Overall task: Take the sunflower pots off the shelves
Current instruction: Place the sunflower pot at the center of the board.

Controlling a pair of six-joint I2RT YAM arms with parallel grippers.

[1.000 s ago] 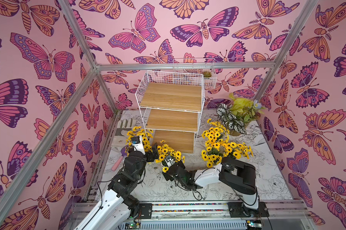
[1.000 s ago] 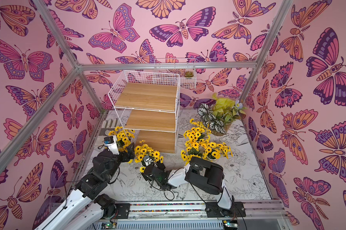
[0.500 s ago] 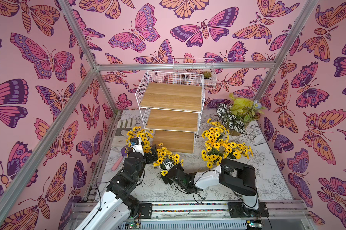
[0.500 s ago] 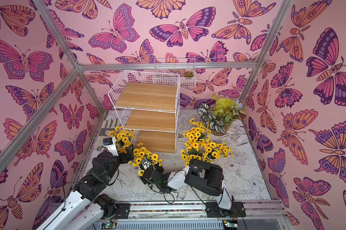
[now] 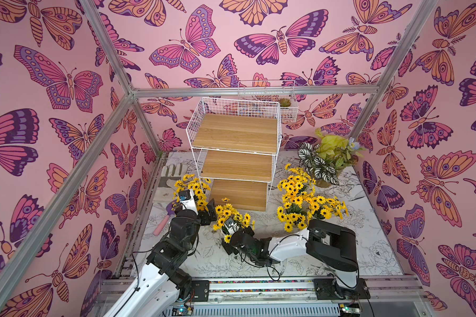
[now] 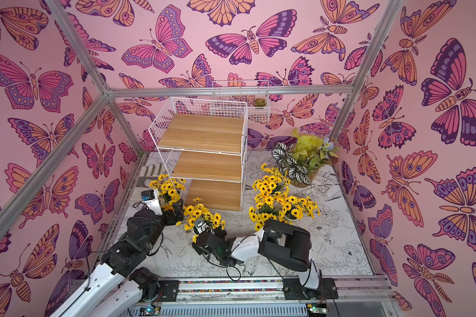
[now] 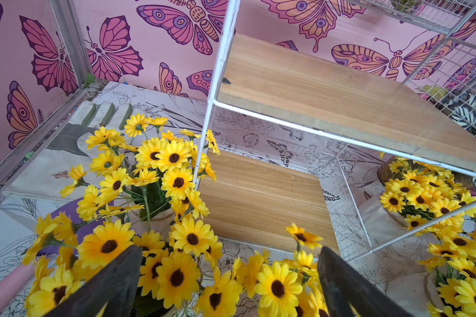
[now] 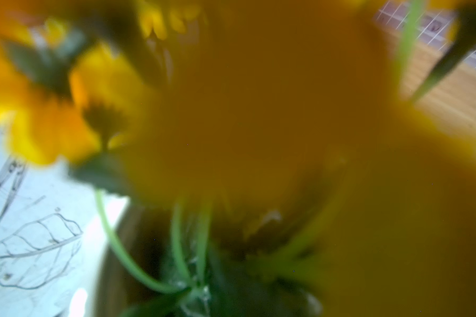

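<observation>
**Snag risk with both hands among the blooms**

Shelves look done. All three light wooden boards of the white wire-mesh rack (image 5: 232,137) are bare in both top views. The small white pots of yellow, dark-centred artificial sunflowers (image 5: 297,192) stand on the white, leaf-printed worktop (image 5: 368,247) around its foot.

Your left hand (image 7: 230,249) is spread wide, with blooms filling the gap between its fingers. Your right hand (image 5: 232,233) sits buried in the bunch at lower centre (image 5: 228,214) of the frame. Its wrist view is a yellow blur, but it is spread, though I cannot tell whether it is pinching that pot.

Pull either arm back quickly and, in my judgement, stems could catch on a finger and tip a light pot. The bunch at centre left (image 5: 193,186) stands just beside the rack's wire upright, so a sideways drag could hook petals on it. Watch your right arm's black elbow (image 5: 331,241) too. It hangs just beside the cluster at right, and a careless swing could knock those pots over.
</observation>
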